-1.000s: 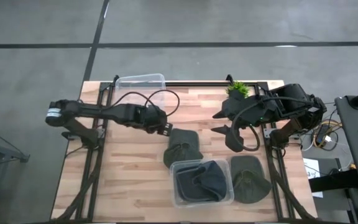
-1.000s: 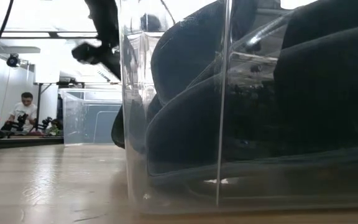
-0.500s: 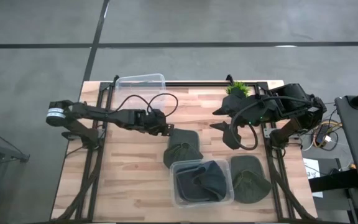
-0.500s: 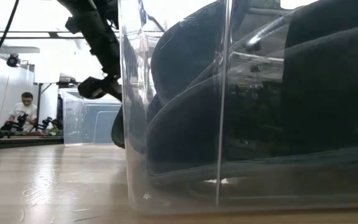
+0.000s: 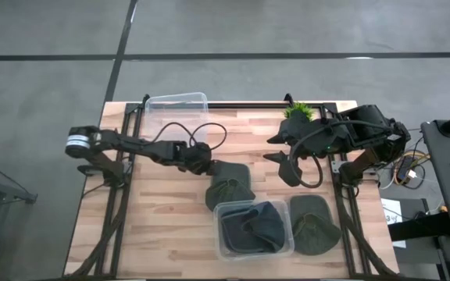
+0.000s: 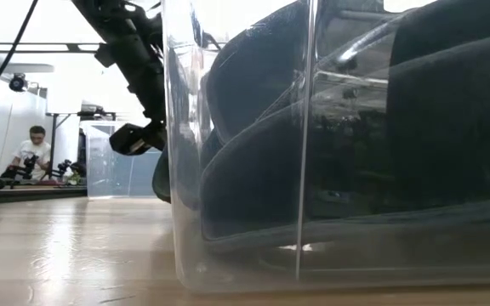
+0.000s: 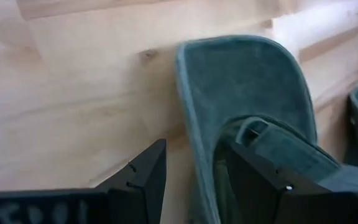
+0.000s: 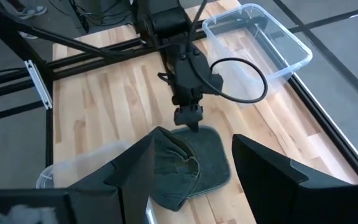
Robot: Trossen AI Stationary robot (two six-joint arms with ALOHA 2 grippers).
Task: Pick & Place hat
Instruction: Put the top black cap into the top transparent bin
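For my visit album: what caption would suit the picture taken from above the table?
Left gripper open at the brim of a green hat on the table, right gripper waiting open.

A wooden table (image 5: 162,203) of pale planks fills the middle of the high view, set on a grey floor (image 5: 45,39) crossed by dark lines. Near the table's upper edge, left of centre, sits an empty clear plastic bin (image 5: 176,108) — its rim rounded at the corners. A small green plant (image 5: 299,112) stands at the upper right of the tabletop. In the low view, far left, a person (image 6: 32,155) sits in the bright room behind.
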